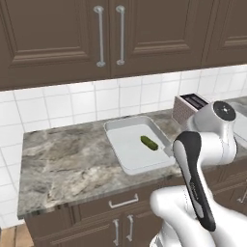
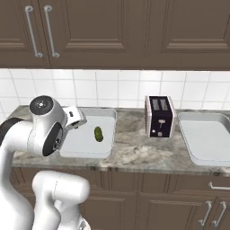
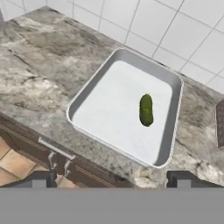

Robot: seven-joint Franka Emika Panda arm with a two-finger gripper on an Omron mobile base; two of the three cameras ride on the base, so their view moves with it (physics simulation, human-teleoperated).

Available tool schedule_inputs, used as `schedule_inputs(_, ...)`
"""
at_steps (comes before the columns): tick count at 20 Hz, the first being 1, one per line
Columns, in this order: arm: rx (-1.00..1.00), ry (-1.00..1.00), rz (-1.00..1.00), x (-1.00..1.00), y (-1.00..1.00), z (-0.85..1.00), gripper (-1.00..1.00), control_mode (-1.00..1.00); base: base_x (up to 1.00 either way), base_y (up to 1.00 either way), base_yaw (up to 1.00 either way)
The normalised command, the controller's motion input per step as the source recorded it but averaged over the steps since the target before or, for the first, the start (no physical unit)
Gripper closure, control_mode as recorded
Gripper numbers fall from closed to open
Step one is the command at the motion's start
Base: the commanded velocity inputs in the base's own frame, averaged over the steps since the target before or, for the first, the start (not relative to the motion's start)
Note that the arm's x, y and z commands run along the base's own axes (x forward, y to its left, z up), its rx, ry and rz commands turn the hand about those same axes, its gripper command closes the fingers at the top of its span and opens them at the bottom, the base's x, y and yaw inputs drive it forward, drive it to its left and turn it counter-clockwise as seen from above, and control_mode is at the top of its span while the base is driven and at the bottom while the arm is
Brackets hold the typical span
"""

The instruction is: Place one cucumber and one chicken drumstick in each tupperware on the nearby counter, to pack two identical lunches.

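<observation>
A short green cucumber (image 1: 149,143) (image 2: 98,134) (image 3: 146,110) lies alone in the left tupperware (image 1: 129,153) (image 2: 80,140) (image 3: 109,109) on the marbled counter (image 1: 62,164) (image 2: 134,155) (image 3: 35,65). A second tupperware (image 2: 206,139) sits at the right end of the counter with nothing in it. My gripper (image 3: 111,180) hovers above the front edge of the left tupperware. It is open, its two dark fingertips (image 3: 40,178) far apart with nothing between them. The chicken drumstick is out of view.
A toaster (image 1: 190,107) (image 2: 159,116) stands between the two trays. A white tiled wall and dark upper cabinets (image 1: 101,34) rise behind the counter. Drawers with silver handles (image 1: 123,201) run below it. Bare counter stretches to the left of the left tray.
</observation>
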Motion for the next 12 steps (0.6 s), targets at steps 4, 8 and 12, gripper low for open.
schedule_inputs(4, 0.0, 0.0, 0.0, 0.0, 0.0, 0.0, -1.0, 1.0, -0.92, -0.33, -0.17)
schedule_inputs(8, 0.0, 0.0, 0.0, 0.0, 0.0, 0.0, -1.0, 1.0, -0.62, -0.63, -0.19)
schedule_inputs(12, 0.0, 0.0, 0.0, 0.0, 0.0, 0.0, -1.0, 1.0, 0.01, -0.86, -0.15)
